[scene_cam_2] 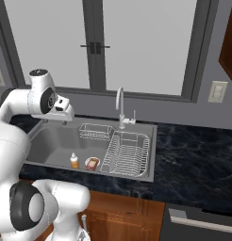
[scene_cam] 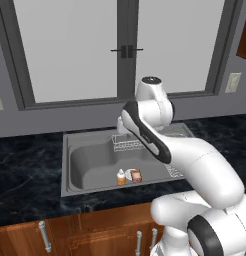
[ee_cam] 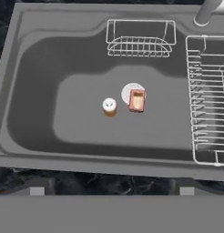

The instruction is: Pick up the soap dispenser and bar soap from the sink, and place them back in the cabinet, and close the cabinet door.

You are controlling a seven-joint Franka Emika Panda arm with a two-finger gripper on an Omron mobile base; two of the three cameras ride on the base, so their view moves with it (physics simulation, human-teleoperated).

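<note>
Hand [ee_cam: 112, 190] high over sink [ee_cam: 36, 113], fingers spread, holding nothing. Soap dispenser [ee_cam: 109, 106] upright on the basin floor; bar soap [ee_cam: 137, 101] just beside it, partly on white dish [ee_cam: 128, 91].

Even, soft light everywhere; the window [scene_cam: 75, 50] is bright and pale; the sink [ee_cam: 50, 68] has faint shadows; pictures slightly blurry.

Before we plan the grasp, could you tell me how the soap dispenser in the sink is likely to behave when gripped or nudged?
The soap dispenser stands upright, tall for its small base, so a sideways nudge would probably tip it. Its round body might then roll across the sink floor. It looks rigid and light.
</note>
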